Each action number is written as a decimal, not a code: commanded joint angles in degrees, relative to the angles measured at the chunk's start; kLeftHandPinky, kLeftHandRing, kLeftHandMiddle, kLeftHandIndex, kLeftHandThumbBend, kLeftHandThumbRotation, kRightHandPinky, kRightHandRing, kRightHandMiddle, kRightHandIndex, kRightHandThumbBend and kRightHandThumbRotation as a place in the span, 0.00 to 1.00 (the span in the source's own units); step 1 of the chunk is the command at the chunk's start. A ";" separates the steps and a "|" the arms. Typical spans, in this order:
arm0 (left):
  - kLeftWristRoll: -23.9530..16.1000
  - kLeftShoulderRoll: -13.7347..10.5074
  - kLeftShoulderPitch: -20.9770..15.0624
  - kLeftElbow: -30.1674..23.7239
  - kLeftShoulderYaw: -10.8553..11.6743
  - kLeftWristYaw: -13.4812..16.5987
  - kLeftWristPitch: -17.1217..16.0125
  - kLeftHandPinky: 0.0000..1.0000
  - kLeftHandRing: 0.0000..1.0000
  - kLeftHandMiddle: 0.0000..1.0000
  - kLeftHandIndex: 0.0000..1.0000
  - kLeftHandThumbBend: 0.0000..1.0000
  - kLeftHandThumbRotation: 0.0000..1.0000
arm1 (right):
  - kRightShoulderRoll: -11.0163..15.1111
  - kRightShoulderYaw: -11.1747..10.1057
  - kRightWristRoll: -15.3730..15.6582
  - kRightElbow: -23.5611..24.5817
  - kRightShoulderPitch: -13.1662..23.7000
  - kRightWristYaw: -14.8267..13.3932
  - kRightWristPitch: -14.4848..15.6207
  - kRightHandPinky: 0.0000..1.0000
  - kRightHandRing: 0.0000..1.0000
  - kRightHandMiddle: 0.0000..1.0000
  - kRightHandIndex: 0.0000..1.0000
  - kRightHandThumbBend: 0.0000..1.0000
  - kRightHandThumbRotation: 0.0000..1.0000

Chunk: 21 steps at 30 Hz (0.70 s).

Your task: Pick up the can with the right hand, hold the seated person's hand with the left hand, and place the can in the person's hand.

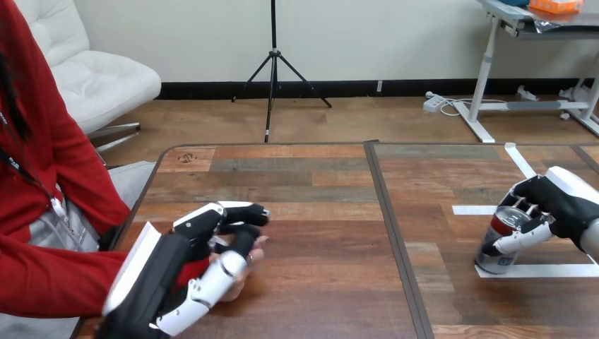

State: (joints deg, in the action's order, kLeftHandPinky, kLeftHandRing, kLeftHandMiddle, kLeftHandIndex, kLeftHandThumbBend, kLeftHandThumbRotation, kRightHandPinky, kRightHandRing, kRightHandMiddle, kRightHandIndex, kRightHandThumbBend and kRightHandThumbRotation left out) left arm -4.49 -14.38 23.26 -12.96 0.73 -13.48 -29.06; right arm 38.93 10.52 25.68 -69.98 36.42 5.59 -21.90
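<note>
Gripping can, right hand curled round it; left hand near person's hand.

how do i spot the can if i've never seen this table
Look to the table's right half, past the dark seam. There, among white tape marks, is the can, the only silver and red cylinder, with the right hand curled round it.

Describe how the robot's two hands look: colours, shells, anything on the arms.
The left hand is black with glossy white shells and fingers in black and white segments. The left arm behind it is black with a long white panel along its edge. The right hand is also black, with a white shell on its back. The right forearm looks grey. No loose cables or markings are visible.
</note>
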 commanded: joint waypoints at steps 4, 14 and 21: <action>-7.77 -4.68 -2.60 -11.13 5.24 0.41 5.78 0.67 0.79 0.81 0.78 0.88 0.66 | 2.40 -1.69 -2.23 4.82 4.84 1.12 -2.97 0.35 0.39 0.45 0.48 0.80 0.00; -16.67 -6.67 -3.79 -15.95 8.32 2.05 8.50 0.71 0.83 0.85 0.84 0.99 0.55 | 2.29 -1.97 -2.83 6.83 4.74 2.25 -3.28 0.35 0.39 0.44 0.48 0.80 0.00; -20.21 -7.70 -5.97 -14.72 9.42 4.19 6.61 0.71 0.84 0.88 0.87 1.00 0.50 | 2.13 -2.42 -3.73 7.91 4.50 3.23 -3.81 0.36 0.39 0.44 0.48 0.79 0.00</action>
State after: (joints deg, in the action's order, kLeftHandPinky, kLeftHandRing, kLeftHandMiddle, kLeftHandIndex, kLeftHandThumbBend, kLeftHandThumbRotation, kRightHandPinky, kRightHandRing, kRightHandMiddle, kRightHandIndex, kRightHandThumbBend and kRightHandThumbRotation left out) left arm -22.19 -20.57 22.11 -25.68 8.81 -11.71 -20.60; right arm 38.95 9.90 23.82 -66.14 36.41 8.72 -23.81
